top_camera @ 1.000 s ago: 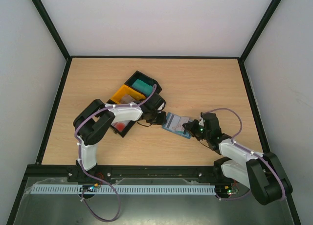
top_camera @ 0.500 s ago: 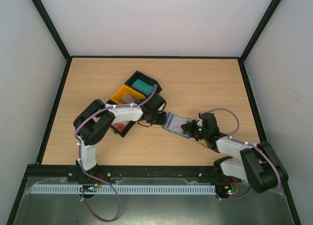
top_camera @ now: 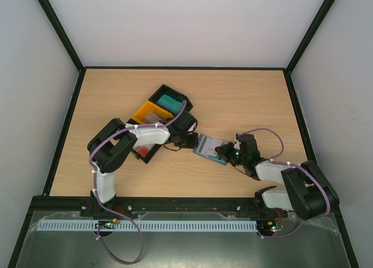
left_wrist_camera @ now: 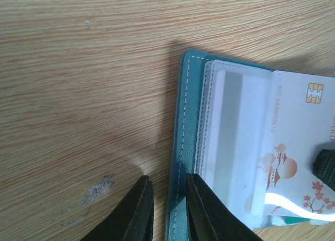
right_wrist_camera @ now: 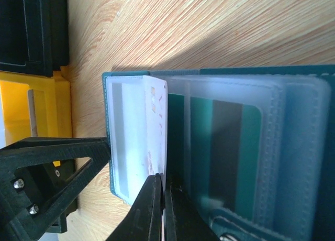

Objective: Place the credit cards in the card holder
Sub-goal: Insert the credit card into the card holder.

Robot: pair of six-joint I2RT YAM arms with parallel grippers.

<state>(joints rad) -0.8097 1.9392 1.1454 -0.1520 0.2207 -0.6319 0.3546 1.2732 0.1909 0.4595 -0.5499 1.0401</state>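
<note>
The left arm is rising from its base over a bent elbow and reaching right, its hand [left_wrist_camera: 170,212] straddling the left edge of the open holder [left_wrist_camera: 184,120], fingers part open. The right arm is lying low over the bench [left_wrist_camera: 78,68] and stretching left, its hand [right_wrist_camera: 163,209] clamping one edge of a white card [right_wrist_camera: 135,131] with pink printing, which is lying over the holder's leftmost clear sleeve; whether it is inside is unclear. A green card [right_wrist_camera: 225,141] is sitting in a neighbouring sleeve. A yellow tray [top_camera: 148,113] and a black tray [top_camera: 176,93] are crowding just behind the left hand
</note>
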